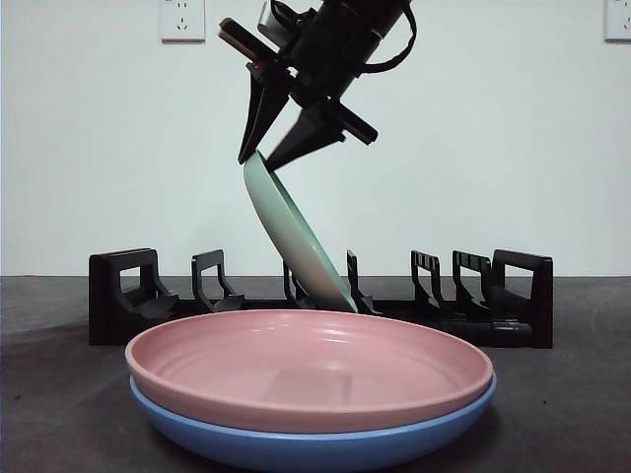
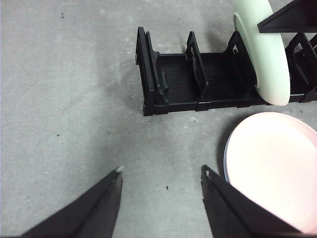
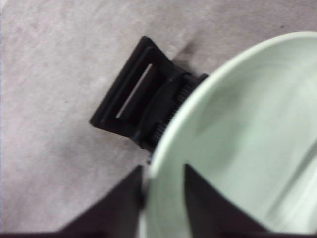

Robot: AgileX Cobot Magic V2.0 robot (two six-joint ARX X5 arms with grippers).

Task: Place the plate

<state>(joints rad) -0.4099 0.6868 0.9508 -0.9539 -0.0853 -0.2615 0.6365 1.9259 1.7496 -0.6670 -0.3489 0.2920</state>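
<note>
A pale green plate (image 1: 296, 236) stands tilted, its lower edge down in a middle slot of the black dish rack (image 1: 123, 296). My right gripper (image 1: 258, 163) comes from above and is closing on the plate's upper rim. In the right wrist view the jaws of the right gripper (image 3: 162, 171) straddle the plate's rim (image 3: 237, 139), with the rack's end (image 3: 133, 99) behind. My left gripper (image 2: 162, 170) is open and empty above the bare table, apart from the rack (image 2: 178, 74) and the green plate (image 2: 267, 64).
A pink plate (image 1: 306, 365) lies stacked on a blue plate (image 1: 296, 448) in front of the rack, close to the camera. The pink plate (image 2: 272, 158) also shows in the left wrist view. The rack has open slots on both sides of the green plate.
</note>
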